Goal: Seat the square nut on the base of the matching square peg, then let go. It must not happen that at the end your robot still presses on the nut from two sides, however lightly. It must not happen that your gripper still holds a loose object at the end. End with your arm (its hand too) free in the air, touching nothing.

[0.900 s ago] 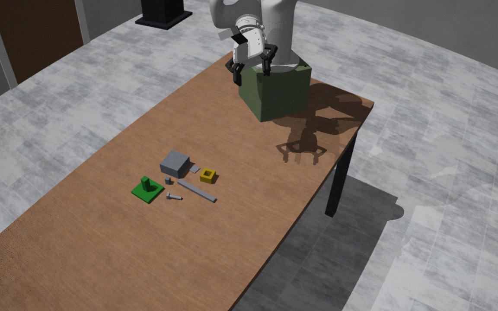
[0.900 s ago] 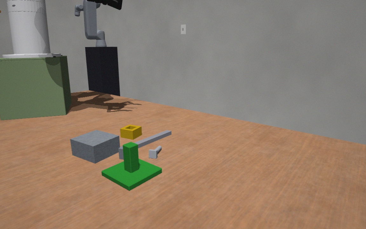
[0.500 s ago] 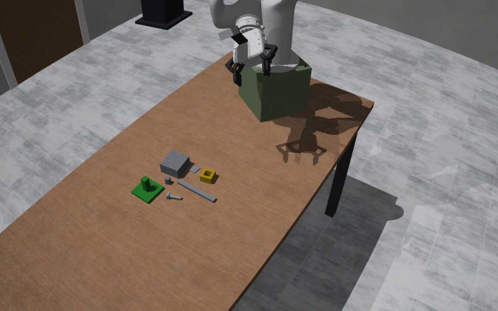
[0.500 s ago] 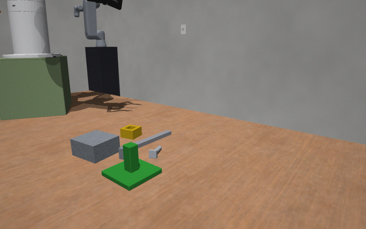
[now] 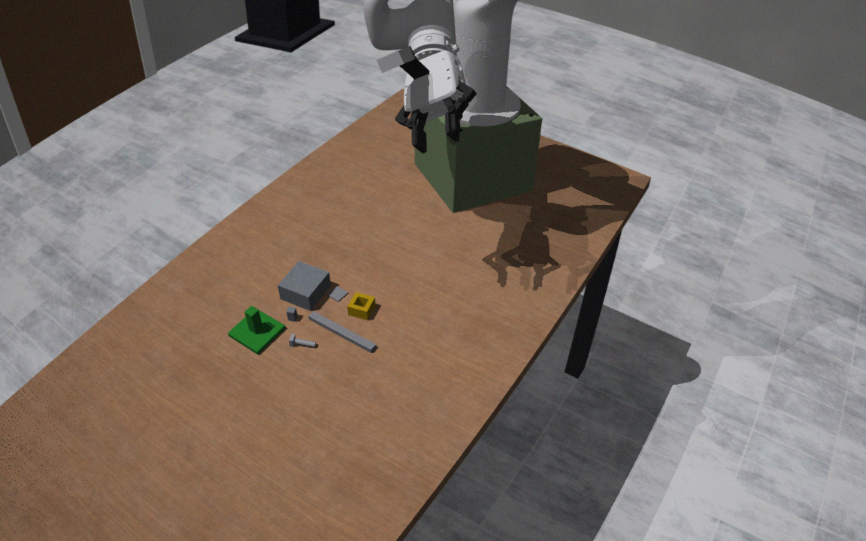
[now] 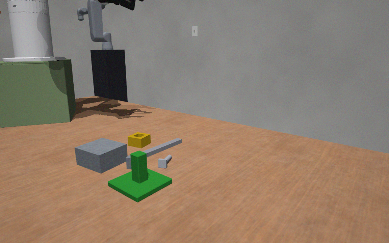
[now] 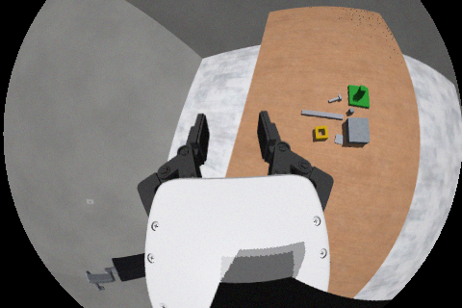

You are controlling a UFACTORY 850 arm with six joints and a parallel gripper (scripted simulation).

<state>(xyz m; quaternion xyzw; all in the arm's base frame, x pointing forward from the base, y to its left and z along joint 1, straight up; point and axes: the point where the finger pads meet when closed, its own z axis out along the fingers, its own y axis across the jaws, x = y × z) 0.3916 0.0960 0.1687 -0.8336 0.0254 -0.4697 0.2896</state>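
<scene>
The yellow square nut (image 5: 361,305) lies flat on the wooden table, also in the exterior view (image 6: 139,139) and small in the wrist view (image 7: 320,133). The green square peg (image 5: 253,318) stands upright on its green base plate (image 5: 256,331), left of the nut; it also shows in the exterior view (image 6: 138,166) and in the wrist view (image 7: 358,95). My gripper (image 5: 436,132) hangs high near the arm's green pedestal (image 5: 483,158), far from the nut. Its fingers stand apart with nothing between them.
A grey block (image 5: 303,283), a small grey cube (image 5: 292,312), a flat grey tile (image 5: 338,293), a long grey bar (image 5: 343,331) and a grey bolt (image 5: 302,342) lie around the nut and peg. A second arm on a black stand (image 6: 108,74) is behind the table.
</scene>
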